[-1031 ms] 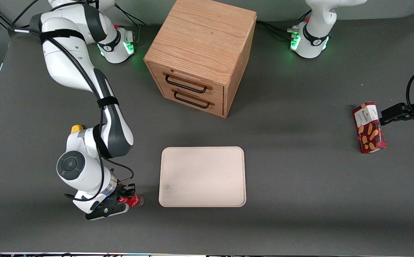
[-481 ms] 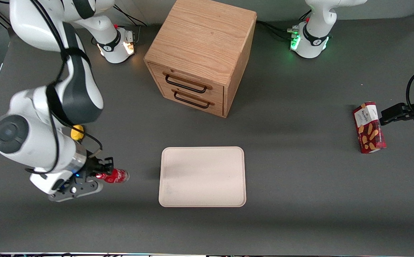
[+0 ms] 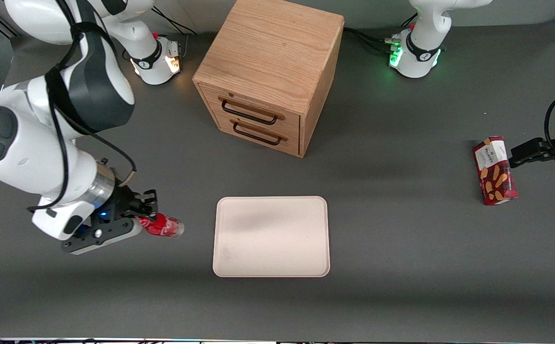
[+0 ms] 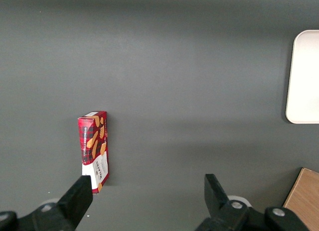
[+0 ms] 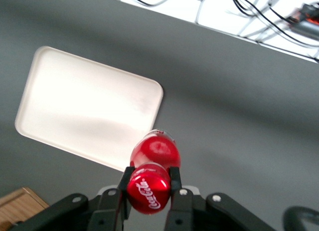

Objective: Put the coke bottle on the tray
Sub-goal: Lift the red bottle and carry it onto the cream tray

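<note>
Right gripper [image 3: 144, 220] is pinching the coke bottle [image 3: 163, 225] near its red cap, w/ the bottle held in the air, tilted and pointing toward the tray [image 3: 271, 236]. Vs 0.5 s ago, gripper and bottle have shifted a bit closer to the tray and higher above the table; bottle is not over the tray yet. A second ago the bottle was close to the tray's near corner, low by the table [image 3: 401, 286]. Wrist view: fingers [image 5: 174, 177] clamp the cap end [image 5: 148, 187]; tray [image 5: 84, 106] lies below, ahead of the bottle. Wooden drawer cabinet [image 3: 270, 71], red biscuit box [image 3: 495, 170]: unchanged.
</note>
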